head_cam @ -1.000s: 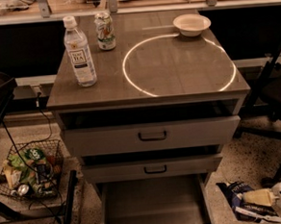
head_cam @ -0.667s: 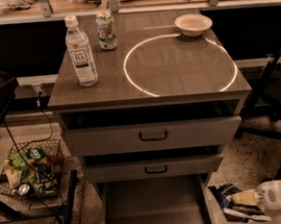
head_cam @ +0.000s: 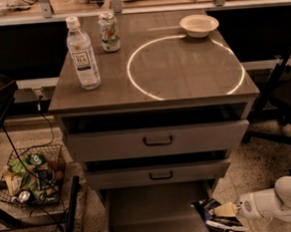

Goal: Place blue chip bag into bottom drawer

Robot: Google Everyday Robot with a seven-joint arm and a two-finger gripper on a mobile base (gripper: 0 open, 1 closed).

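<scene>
At lower right of the camera view: white two-finger gripper (head_cam: 226,210), clamped on the blue chip bag (head_cam: 210,213), crumpled dark foil with white print. Both sit further left than a second ago, and the bag now meets the right wall of the bottom drawer (head_cam: 152,213), wide grey metal, open. Bag's long axis runs upper-left to lower-right. Bag lies left of the gripper, at its fingertips.

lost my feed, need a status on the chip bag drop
Gripper low right, shut on blue chip bag. Bag at right edge of bottom drawer, not yet inside. Drawer open, nothing seen in the way.
</scene>
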